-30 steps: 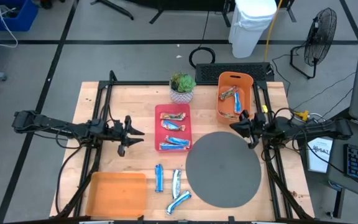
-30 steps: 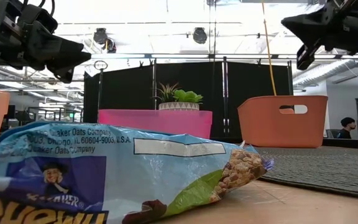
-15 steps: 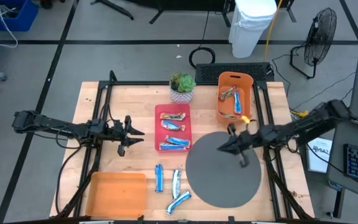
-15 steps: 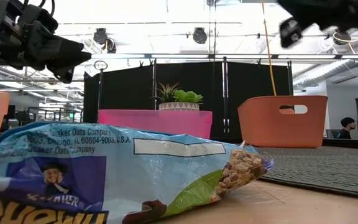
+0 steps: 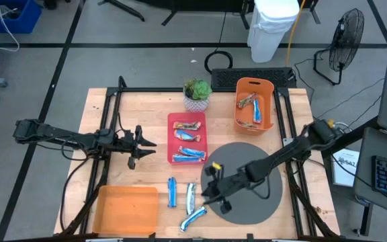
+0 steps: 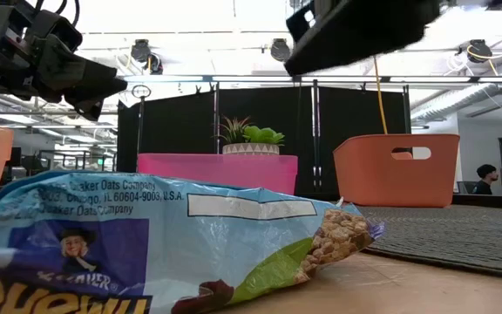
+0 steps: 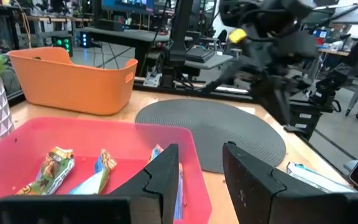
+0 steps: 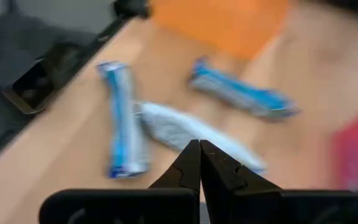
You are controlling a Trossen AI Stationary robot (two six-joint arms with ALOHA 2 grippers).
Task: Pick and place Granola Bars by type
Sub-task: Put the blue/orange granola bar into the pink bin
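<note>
Now the right gripper (image 5: 209, 190), fingers together over the loose blue bars (image 5: 187, 198), should be opened before descent; the left gripper (image 5: 146, 144), fingers apart, is parked.

Bright overhead light; blurred right-wrist view.

Two slim black jointed arms were seen, each ended by dark, wedge-shaped fingers (image 7: 166, 180); a yellow patch was borne near one wrist.
</note>
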